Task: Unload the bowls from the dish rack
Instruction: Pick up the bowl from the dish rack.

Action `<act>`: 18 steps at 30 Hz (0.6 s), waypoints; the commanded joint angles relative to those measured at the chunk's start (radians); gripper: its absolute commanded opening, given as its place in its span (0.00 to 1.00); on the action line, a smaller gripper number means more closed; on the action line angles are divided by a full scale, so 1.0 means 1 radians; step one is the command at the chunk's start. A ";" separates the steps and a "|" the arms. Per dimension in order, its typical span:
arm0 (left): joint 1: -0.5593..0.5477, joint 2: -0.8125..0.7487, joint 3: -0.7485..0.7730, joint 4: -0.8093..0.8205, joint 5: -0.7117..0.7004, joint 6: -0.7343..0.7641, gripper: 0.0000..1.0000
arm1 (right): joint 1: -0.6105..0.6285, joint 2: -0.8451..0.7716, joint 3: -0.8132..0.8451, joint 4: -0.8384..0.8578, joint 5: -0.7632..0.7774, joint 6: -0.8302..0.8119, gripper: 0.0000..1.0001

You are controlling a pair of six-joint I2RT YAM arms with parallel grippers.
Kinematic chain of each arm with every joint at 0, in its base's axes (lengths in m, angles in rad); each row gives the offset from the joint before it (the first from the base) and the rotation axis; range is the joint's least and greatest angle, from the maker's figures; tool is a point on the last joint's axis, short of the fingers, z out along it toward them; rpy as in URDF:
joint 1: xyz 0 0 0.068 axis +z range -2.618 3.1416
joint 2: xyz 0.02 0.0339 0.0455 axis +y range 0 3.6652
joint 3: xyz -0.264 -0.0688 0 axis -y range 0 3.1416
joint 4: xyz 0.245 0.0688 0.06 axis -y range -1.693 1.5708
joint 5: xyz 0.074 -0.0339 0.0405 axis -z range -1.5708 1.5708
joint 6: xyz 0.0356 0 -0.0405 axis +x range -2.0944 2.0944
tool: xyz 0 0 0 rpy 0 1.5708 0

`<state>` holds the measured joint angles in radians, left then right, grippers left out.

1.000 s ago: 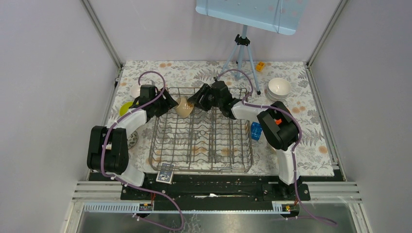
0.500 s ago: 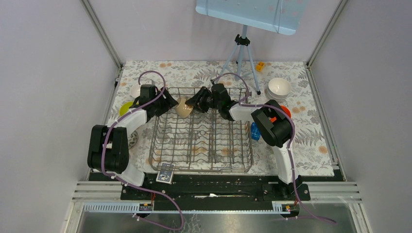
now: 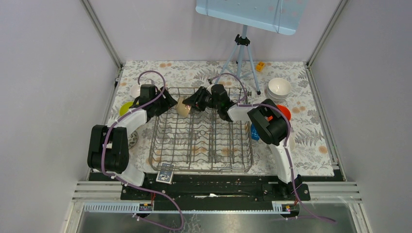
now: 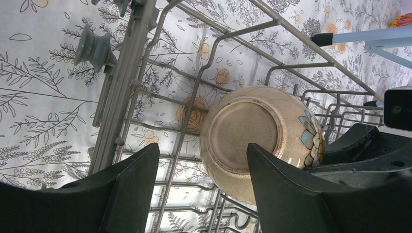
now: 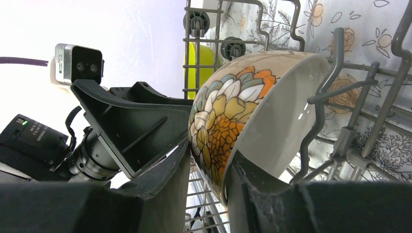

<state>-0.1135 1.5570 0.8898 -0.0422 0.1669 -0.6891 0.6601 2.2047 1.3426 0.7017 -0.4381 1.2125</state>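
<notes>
Bowl [image 4: 245,131] stands on edge among tines at rack [image 3: 201,170] far rail, foot facing wide-spread left hand [image 4: 201,155]; right hand [image 5: 210,153] clamps its rim.

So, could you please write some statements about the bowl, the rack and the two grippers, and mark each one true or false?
1. The floral bowl stands on its edge in the dish rack. True.
2. The left gripper is shut on the floral bowl. False: its jaws stand wide open, facing the underside of the bowl.
3. The right gripper has one finger outside the bowl's wall and one inside. True.
4. The white bowls lie inside the dish rack. False: they are stacked on the table, to the right of the rack.
</notes>
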 commanded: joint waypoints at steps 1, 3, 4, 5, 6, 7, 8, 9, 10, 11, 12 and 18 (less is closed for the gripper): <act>0.000 -0.007 -0.014 -0.050 -0.025 0.012 0.72 | 0.019 0.030 0.055 0.138 -0.040 0.044 0.36; 0.000 -0.009 -0.014 -0.053 -0.029 0.014 0.72 | 0.021 0.041 0.062 0.166 -0.043 0.060 0.33; 0.000 -0.010 -0.014 -0.055 -0.032 0.014 0.72 | 0.022 0.044 0.066 0.176 -0.046 0.065 0.31; 0.001 -0.013 -0.014 -0.055 -0.033 0.015 0.72 | 0.022 0.049 0.069 0.185 -0.046 0.068 0.29; 0.000 -0.013 -0.014 -0.057 -0.036 0.016 0.72 | 0.022 0.053 0.072 0.193 -0.048 0.071 0.28; 0.000 -0.016 -0.015 -0.059 -0.039 0.016 0.72 | 0.022 0.056 0.075 0.203 -0.049 0.076 0.26; 0.000 -0.017 -0.018 -0.060 -0.041 0.016 0.72 | 0.023 0.061 0.079 0.214 -0.051 0.081 0.25; 0.000 -0.019 -0.019 -0.059 -0.044 0.015 0.72 | 0.024 0.067 0.082 0.223 -0.054 0.088 0.23; 0.000 -0.022 -0.021 -0.059 -0.046 0.014 0.72 | 0.024 0.072 0.087 0.234 -0.056 0.095 0.22; 0.000 -0.024 -0.022 -0.060 -0.048 0.014 0.72 | 0.025 0.076 0.090 0.243 -0.060 0.100 0.20; 0.000 -0.027 -0.023 -0.062 -0.051 0.014 0.72 | 0.027 0.083 0.095 0.252 -0.064 0.106 0.18; 0.000 -0.063 -0.023 -0.088 -0.098 0.008 0.72 | 0.029 0.112 0.106 0.342 -0.078 0.160 0.00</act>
<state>-0.1135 1.5375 0.8898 -0.0555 0.1040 -0.7017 0.6613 2.3035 1.3888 0.8848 -0.4927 1.3163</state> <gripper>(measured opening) 0.711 0.286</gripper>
